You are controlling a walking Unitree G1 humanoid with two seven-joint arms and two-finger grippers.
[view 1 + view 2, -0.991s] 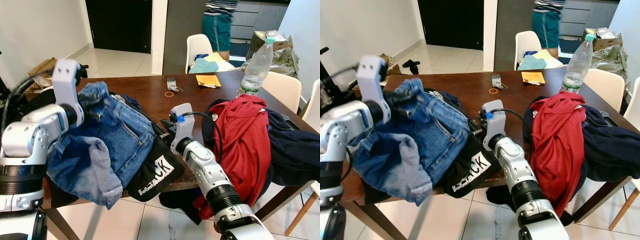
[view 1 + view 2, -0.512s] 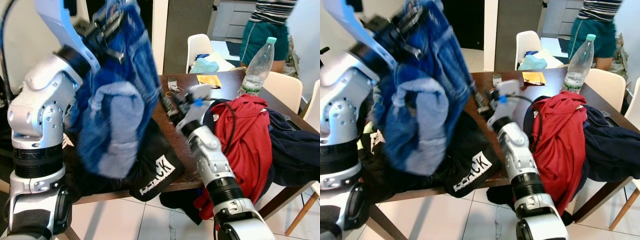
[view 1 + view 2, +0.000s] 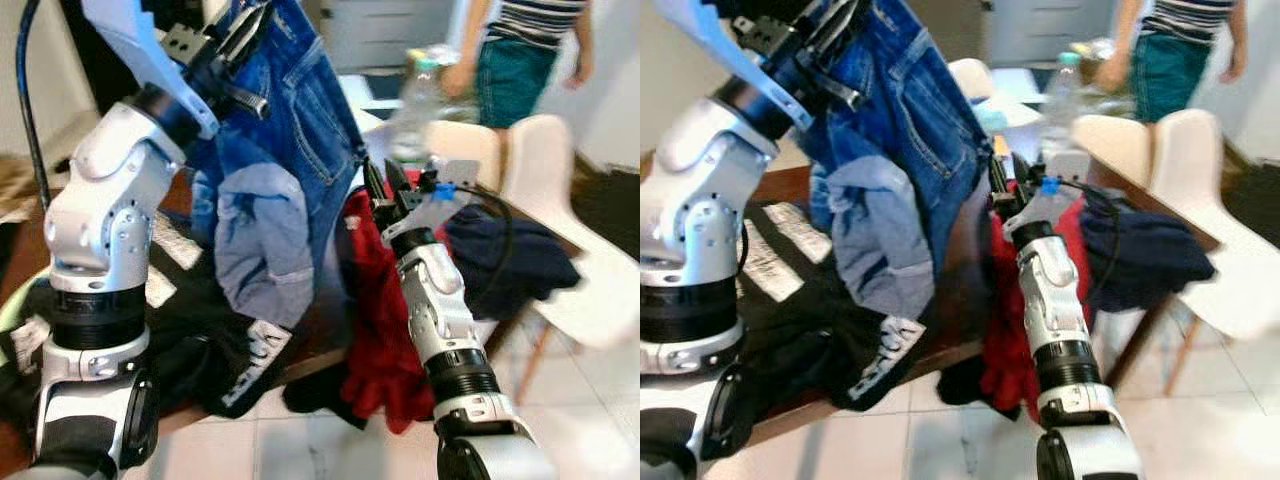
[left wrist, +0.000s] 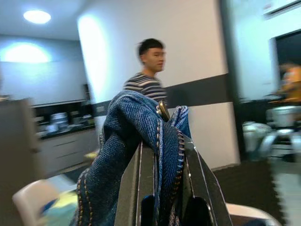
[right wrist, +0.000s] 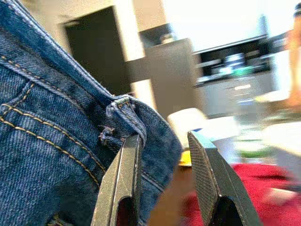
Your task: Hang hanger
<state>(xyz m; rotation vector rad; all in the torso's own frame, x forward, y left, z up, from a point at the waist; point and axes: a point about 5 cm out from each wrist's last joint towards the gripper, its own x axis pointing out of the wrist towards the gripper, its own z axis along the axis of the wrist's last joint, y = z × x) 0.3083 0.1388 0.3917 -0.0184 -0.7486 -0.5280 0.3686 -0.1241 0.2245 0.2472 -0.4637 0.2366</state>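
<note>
A pair of blue jeans [image 3: 290, 150] hangs in the air above the table, gathered at its waist. My left gripper [image 3: 235, 45] is raised high and shut on that denim; in the left wrist view its two fingers [image 4: 141, 183] clamp a fold of the jeans [image 4: 136, 122]. My right gripper [image 3: 380, 185] is lifted beside the hanging jeans, open. In the right wrist view a belt loop and seam of the jeans [image 5: 124, 110] touch one finger [image 5: 120, 183], and the gap to the other finger is free.
A red garment [image 3: 385, 300] and a dark navy one [image 3: 505, 265] drape over the table's right side. A black garment with white lettering [image 3: 235, 365] hangs off the front edge. A white chair [image 3: 580, 230] and a water bottle [image 3: 1060, 85] stand right; a person [image 3: 525, 50] stands behind.
My left arm has lifted the jeans from the table high into the air. The right gripper has risen to the jeans' edge. The whole picture has shifted as the head turned.
</note>
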